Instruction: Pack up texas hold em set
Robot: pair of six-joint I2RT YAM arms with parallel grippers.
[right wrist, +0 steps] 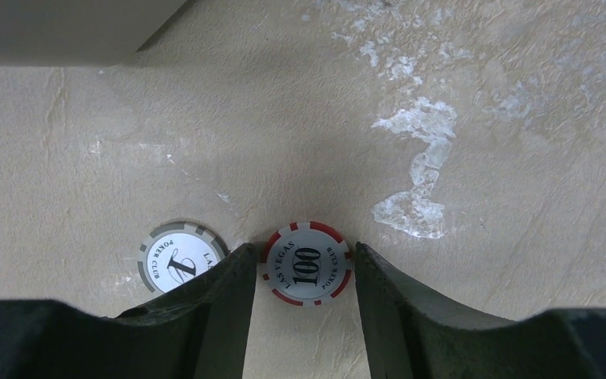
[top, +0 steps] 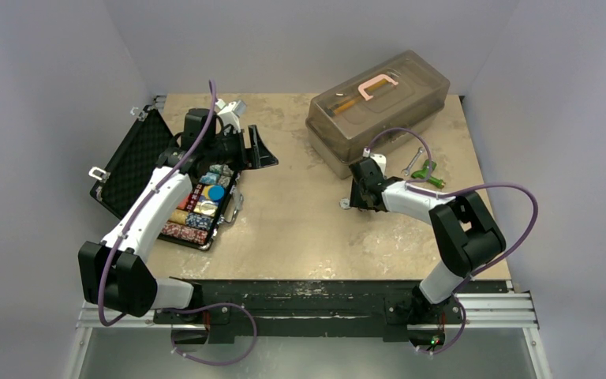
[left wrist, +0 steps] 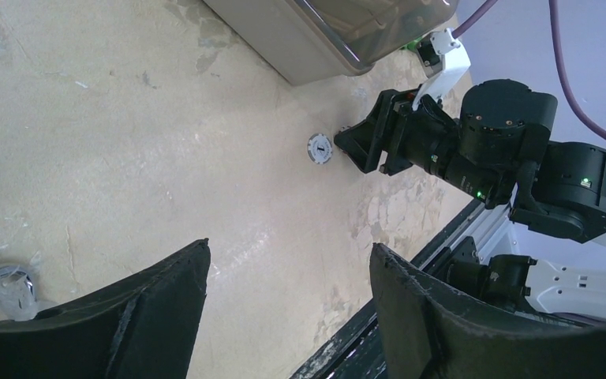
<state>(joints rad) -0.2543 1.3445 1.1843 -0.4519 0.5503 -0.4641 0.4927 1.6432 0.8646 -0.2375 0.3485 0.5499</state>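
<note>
The case (top: 136,162) is found open at the left of the table (top: 300,225), with its chip rows largely filled. The red chip (right wrist: 306,264) lies flat on the table and is straddled by the right gripper (right wrist: 304,253), just beside a grey chip (right wrist: 178,257). The left gripper (left wrist: 288,257) is held apart and empty. Both chips are judged to be left to load, and the case left to latch.

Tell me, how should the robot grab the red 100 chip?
Pinch the red chip by opposite sides of its rim, coming straight down. It lies flat on the table, so only its edge offers grip. The right gripper straddles it; the grey chip sits close beside one finger.
</note>
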